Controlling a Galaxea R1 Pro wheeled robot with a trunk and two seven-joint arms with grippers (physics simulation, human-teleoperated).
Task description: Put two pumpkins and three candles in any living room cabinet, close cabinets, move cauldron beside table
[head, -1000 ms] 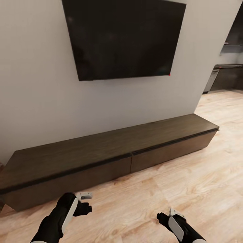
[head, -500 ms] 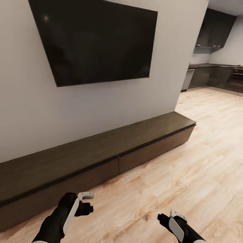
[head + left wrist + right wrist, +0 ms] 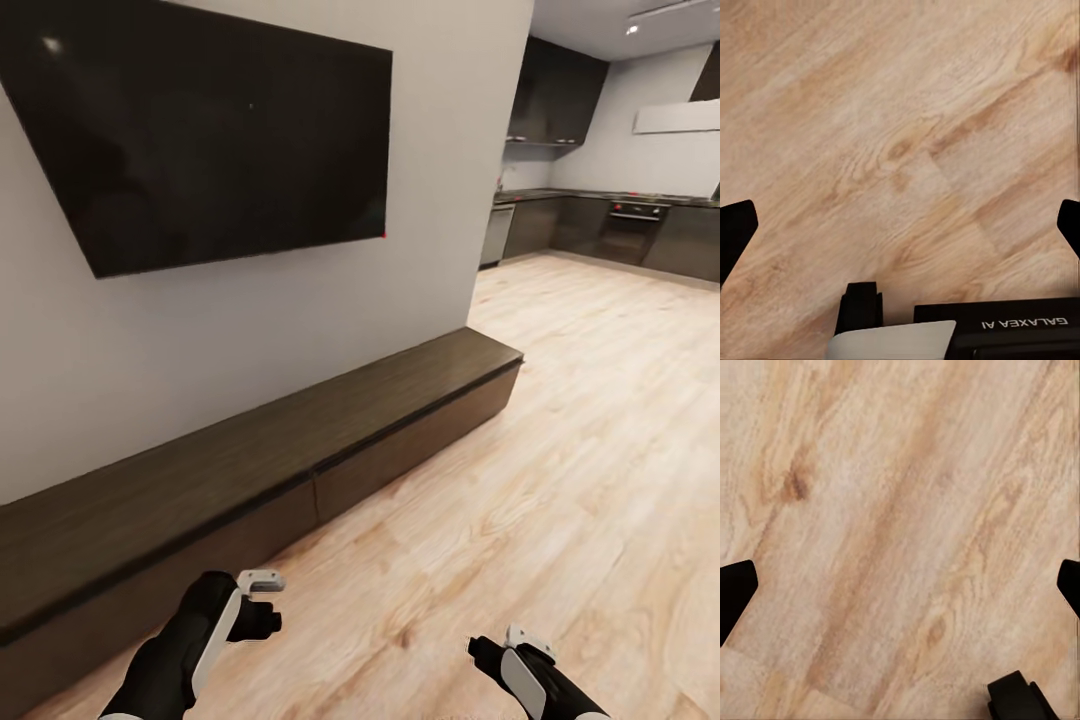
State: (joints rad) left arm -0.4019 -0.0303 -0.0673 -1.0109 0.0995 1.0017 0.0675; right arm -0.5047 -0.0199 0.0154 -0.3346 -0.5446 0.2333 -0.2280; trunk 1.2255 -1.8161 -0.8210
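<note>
Pumpkins and candles we must find next; cabinet looks shut, left gripper and right gripper spread, empty.

Left gripper and right gripper held low, fingers spread wide, holding nothing

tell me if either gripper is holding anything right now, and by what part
Nothing is held. The left gripper and the right gripper both have their fingers spread wide with just bare wooden floor between them.
</note>
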